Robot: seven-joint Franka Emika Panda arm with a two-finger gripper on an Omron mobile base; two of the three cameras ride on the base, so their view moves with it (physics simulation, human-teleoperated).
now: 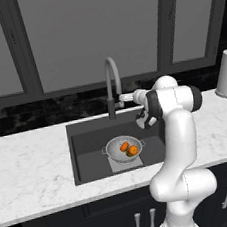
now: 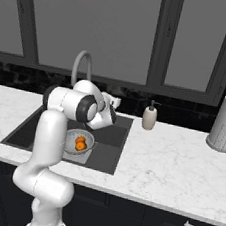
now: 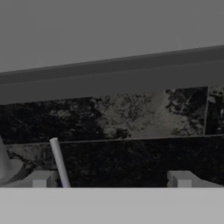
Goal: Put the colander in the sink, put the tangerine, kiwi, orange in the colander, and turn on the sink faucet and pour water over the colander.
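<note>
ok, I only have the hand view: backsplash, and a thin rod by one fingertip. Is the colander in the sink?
Observer: Yes, the colander sits upright on the bottom of the sink.
Operator: Fruit in it?
Observer: The orange and the tangerine lie inside; I can't make out anything green.
Operator: Water running?
Observer: No stream under the sink faucet. The open gripper is level with its side lever.

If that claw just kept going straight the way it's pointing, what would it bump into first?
Probably the dark marbled backsplash behind the sink. The open gripper faces it squarely, with the faucet's thin lever just inside its left finger; how far off the wall is remains unclear.
</note>
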